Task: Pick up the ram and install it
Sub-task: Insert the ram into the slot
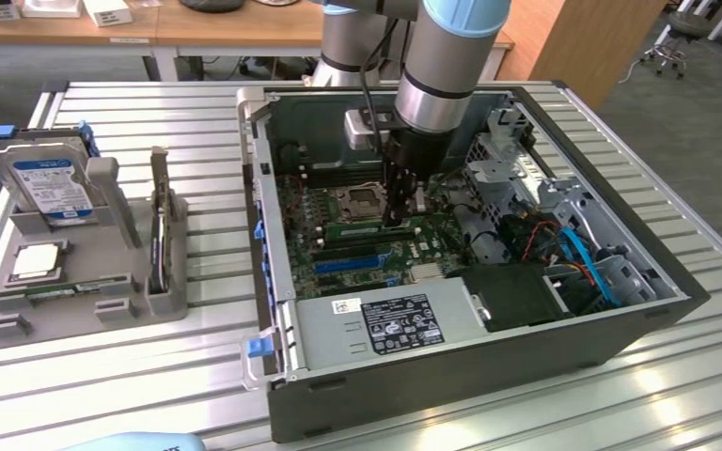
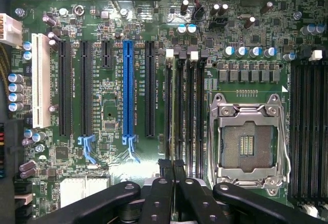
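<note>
My gripper (image 1: 395, 218) reaches down inside the open computer case (image 1: 612, 310), just beside the empty processor socket (image 1: 364, 200). In the wrist view its black fingertips (image 2: 165, 168) are pressed together over one end of the row of memory slots (image 2: 184, 116), and I see the thin edge of a green ram stick between them. In the exterior view, the pale green ram stick (image 1: 358, 228) stands on edge in a slot right by the fingertips. Another thin green ram stick (image 1: 67, 290) lies in the grey tray (image 1: 86, 324) at the exterior view's left.
The tray also holds a hard drive with a blue-and-white label (image 1: 50, 183) and a square silver processor chip (image 1: 38, 260). Inside the case are the power supply (image 1: 386, 324), blue cables (image 1: 587, 263) and a metal drive cage (image 1: 525, 169). A blue expansion slot (image 2: 128, 88) lies beside the memory slots.
</note>
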Controlling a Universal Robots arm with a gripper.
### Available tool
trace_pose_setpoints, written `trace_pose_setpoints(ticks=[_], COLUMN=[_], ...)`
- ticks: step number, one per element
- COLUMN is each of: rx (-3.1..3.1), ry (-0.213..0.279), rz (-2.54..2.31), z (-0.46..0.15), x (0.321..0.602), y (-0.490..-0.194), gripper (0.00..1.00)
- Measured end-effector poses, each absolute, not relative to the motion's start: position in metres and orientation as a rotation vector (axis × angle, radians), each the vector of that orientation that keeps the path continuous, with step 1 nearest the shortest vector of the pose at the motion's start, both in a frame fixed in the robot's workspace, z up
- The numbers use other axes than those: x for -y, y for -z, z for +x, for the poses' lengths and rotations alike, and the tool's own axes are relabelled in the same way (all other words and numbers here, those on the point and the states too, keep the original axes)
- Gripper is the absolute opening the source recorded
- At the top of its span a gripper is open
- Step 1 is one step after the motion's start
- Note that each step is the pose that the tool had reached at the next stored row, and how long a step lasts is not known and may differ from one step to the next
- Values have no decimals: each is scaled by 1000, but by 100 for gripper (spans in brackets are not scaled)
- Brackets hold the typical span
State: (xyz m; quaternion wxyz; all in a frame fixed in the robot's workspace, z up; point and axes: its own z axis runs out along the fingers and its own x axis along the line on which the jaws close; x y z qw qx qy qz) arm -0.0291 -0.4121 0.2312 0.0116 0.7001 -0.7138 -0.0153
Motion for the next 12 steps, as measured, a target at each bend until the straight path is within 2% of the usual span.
trace_pose_setpoints(ticks=[12], rx=[2222], ry=[45], rz=[2185], z=[-29], x=[412], y=[-232], gripper=[11])
